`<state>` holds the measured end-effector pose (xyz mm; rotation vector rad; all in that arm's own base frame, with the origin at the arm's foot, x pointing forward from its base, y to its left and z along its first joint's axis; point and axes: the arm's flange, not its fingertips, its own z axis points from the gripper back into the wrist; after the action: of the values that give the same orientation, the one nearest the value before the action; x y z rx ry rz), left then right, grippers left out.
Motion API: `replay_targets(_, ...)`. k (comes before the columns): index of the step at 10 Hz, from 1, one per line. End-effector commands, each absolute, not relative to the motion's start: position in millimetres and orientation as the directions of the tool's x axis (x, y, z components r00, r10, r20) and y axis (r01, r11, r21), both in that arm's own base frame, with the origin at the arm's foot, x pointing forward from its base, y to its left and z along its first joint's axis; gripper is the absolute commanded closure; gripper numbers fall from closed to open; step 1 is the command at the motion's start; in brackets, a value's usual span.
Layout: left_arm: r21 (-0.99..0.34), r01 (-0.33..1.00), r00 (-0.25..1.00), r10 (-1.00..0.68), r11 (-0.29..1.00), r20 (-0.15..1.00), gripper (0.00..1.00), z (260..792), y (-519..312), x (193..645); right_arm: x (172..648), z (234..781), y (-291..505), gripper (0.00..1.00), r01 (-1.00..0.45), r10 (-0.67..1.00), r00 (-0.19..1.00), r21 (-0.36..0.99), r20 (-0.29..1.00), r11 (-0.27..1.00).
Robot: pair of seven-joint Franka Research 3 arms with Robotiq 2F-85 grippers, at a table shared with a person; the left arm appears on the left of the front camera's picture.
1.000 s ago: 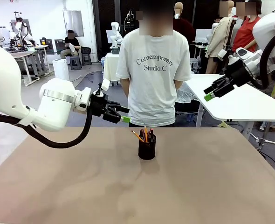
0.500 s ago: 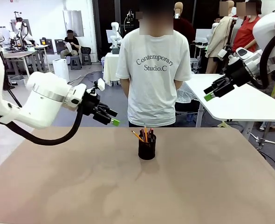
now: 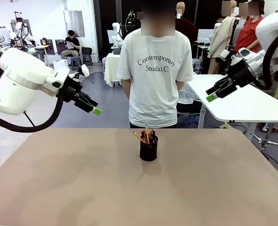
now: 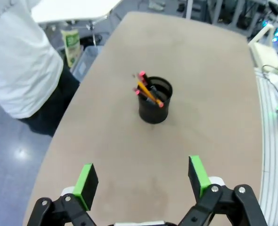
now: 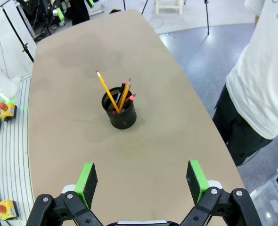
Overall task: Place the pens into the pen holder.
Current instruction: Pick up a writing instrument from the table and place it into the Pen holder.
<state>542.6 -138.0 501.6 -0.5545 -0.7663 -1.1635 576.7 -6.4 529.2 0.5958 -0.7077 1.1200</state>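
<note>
The black mesh pen holder [image 3: 148, 149] stands upright near the table's far edge, in front of the person. The pens [image 3: 145, 137] stick out of its top: a yellow-orange pencil, a reddish-pink one and a dark one. They show clearly in the right wrist view, pens [image 5: 116, 96] in the holder [image 5: 119, 115], and in the left wrist view, pens [image 4: 147, 89] in the holder [image 4: 154, 100]. My left gripper [image 3: 94, 108] hangs open high above the table's left side, empty. My right gripper [image 3: 210, 94] hangs open high at the right, also empty.
A person in a white T-shirt [image 3: 155, 75] stands at the far edge just behind the holder, hands behind the back. A white table [image 3: 242, 101] stands to the right beyond mine. The brown tabletop [image 3: 139, 188] lies bare around the holder.
My left arm has pulled back up and to the left, away from the pen holder. The right arm, the holder and the pens have stayed still.
</note>
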Motion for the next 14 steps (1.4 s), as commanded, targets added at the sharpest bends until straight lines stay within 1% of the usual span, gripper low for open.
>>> replay_targets(1, -0.035, 0.939, 0.251, -0.612, 0.342, 0.75, 0.0, 522, -120, 558, 579, 532, -5, 0.0, -0.941, 0.588, 0.263, 0.068, 0.765, 0.332)
replay_targets(2, -0.01, 0.94, 0.232, -0.614, 0.342, 0.754, 0.0, 535, -107, 560, 579, 532, -5, 0.0, -0.941, 0.588, 0.263, 0.068, 0.765, 0.332)
replay_targets(3, 0.055, 0.944, 0.169, -0.62, 0.326, 0.766, 0.0, 542, -98, 562, 579, 532, -5, 0.0, -0.941, 0.588, 0.263, 0.068, 0.765, 0.332)
replay_targets(4, 0.092, 0.944, 0.128, -0.608, 0.317, 0.784, 0.0, 554, -85, 566, 579, 532, -5, 0.0, -0.941, 0.588, 0.263, 0.068, 0.765, 0.332)
replay_targets(7, 0.088, 0.938, 0.132, -0.581, 0.334, 0.804, 0.0, 569, -77, 565, 579, 532, -5, 0.0, -0.941, 0.588, 0.263, 0.068, 0.765, 0.332)
replay_targets(8, 0.064, 0.942, 0.136, -0.547, 0.331, 0.826, 0.0, 569, -78, 566, 579, 532, -5, 0.0, -0.941, 0.588, 0.263, 0.068, 0.765, 0.332)
replay_targets(9, 0.094, 0.932, 0.146, -0.601, 0.349, 0.786, 0.0, 571, -78, 566, 579, 532, -5, 0.0, -0.941, 0.588, 0.263, 0.068, 0.765, 0.332)
replay_targets(14, 0.094, 0.932, 0.146, -0.601, 0.349, 0.786, 0.0, 571, -78, 566, 579, 532, -5, 0.0, -0.941, 0.588, 0.263, 0.068, 0.765, 0.332)
